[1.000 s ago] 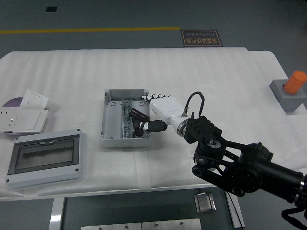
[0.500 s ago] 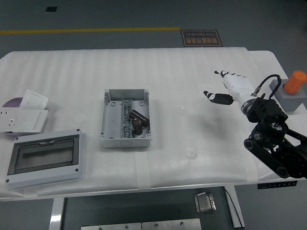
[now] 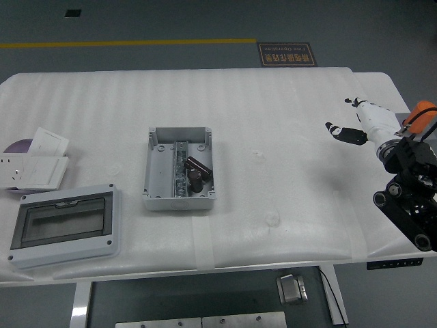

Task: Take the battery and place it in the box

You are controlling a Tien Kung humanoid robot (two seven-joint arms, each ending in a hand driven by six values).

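An open grey box (image 3: pixel 179 169) sits left of the table's middle. Two dark cylindrical batteries (image 3: pixel 197 171) lie inside it, against a metal rail. My right hand (image 3: pixel 358 120), white with black fingertips, is far to the right near the table's right edge. Its fingers are spread and hold nothing. The black right arm (image 3: pixel 410 198) runs down to the lower right. My left arm is out of view.
A grey enclosure with a dark clear lid (image 3: pixel 65 225) lies at the front left. White socket plates (image 3: pixel 34 162) and a purple disc (image 3: pixel 16 145) lie at the far left. An orange cylinder in a grey block (image 3: pixel 418 123) stands at the right edge.
My right hand has left the box, where it was over the batteries, and swung far to the right and up. The batteries stay in the box.
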